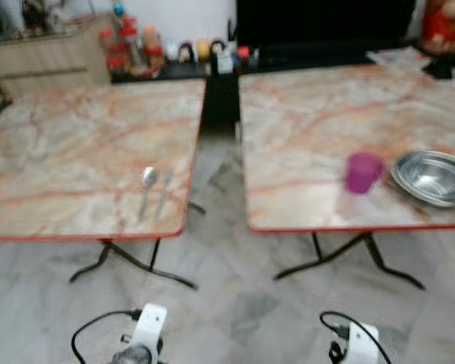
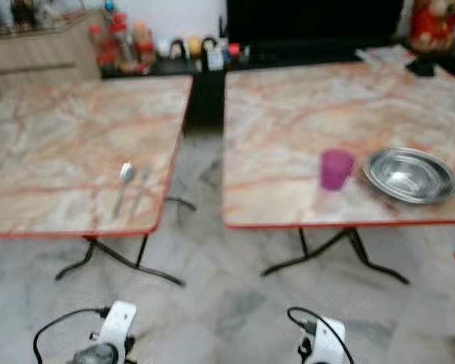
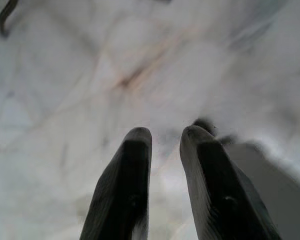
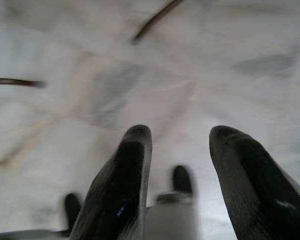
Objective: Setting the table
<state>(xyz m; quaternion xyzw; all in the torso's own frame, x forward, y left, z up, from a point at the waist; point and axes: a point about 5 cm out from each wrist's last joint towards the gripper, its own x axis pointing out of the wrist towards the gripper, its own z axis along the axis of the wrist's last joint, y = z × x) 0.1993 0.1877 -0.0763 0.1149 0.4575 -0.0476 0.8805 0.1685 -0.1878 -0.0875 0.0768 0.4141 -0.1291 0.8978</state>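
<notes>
A metal spoon (image 1: 147, 180) and a fork (image 1: 164, 191) lie side by side near the front right corner of the left marble table (image 1: 76, 144). On the right marble table (image 1: 318, 114) a purple cup (image 1: 362, 172) stands just left of a steel bowl (image 1: 432, 177), both near its front edge. Both my arms hang low in front of the tables, the left arm (image 1: 145, 334) and the right arm (image 1: 360, 343). My left gripper (image 3: 165, 132) points at the floor, fingers slightly apart and empty. My right gripper (image 4: 180, 131) is open wider over the floor, holding nothing.
A gap of tiled floor (image 1: 220, 227) runs between the two tables, with black folding legs (image 1: 129, 262) under each. Bottles and jars (image 1: 133, 49) line a dark shelf at the back, beside a wooden cabinet (image 1: 45, 53). A red figure (image 1: 444, 26) stands at the far right.
</notes>
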